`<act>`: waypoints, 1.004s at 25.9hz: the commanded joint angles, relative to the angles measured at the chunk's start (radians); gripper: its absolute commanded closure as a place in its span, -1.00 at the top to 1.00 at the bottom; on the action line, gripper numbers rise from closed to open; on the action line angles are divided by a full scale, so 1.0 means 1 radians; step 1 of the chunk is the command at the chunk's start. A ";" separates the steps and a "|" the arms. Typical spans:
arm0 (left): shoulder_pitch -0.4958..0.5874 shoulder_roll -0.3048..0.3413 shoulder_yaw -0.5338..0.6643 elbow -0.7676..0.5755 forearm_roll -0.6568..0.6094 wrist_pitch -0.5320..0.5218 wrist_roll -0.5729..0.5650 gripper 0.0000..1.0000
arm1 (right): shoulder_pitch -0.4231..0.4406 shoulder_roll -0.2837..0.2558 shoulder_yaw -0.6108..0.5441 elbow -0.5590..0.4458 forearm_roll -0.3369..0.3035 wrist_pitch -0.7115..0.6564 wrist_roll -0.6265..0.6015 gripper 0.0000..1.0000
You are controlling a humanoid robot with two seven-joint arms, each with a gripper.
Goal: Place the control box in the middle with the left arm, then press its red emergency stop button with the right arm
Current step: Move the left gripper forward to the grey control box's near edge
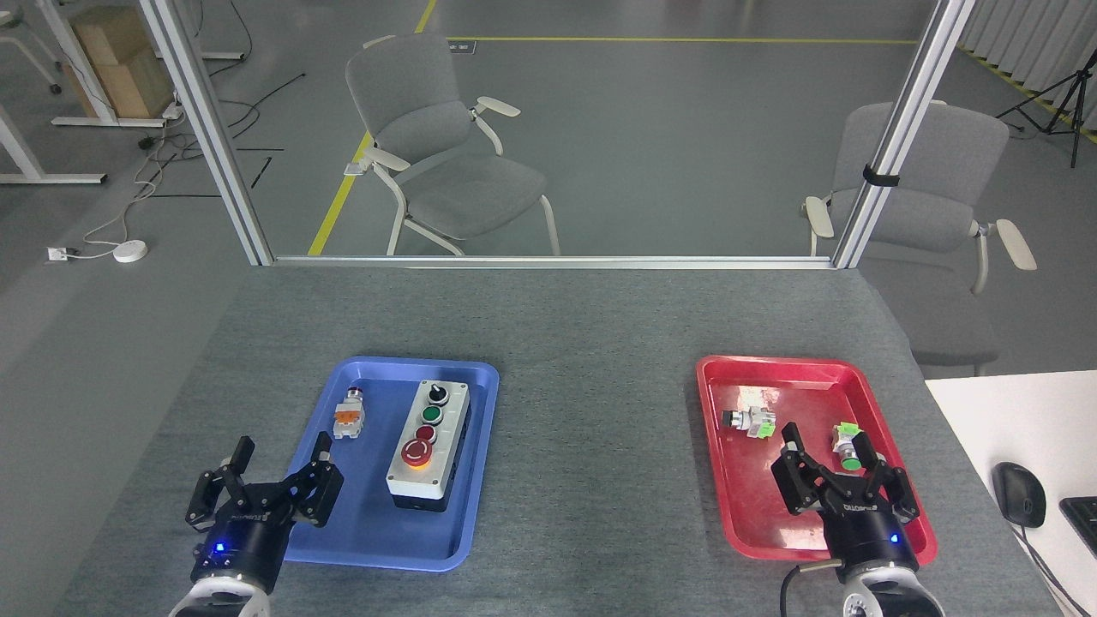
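Plainly, nothing had been gripped when I looked.
Left gripper (280, 452): jaws spread wide and empty, poised over the near-left edge of the blue tray (377, 548).
Control box (428, 449): lay lengthwise in that tray's right half, just right of the open jaws, its big red mushroom button (416, 452) at the near end.
Loose part (350, 415): a small push-button piece sat left of the box, apart from it.
Best approach: I judged the claw should straddle the box across its narrow width, clear of the buttons, lift above the tray lip, then set down on the bare grey table (591, 411) between the trays.
Right gripper (830, 450): open too, waiting over the red tray (737, 514).
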 commanded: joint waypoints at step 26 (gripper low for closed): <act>0.094 -0.038 -0.269 -0.078 -0.182 0.067 0.018 0.97 | 0.004 -0.003 0.000 -0.001 0.000 0.000 -0.003 1.00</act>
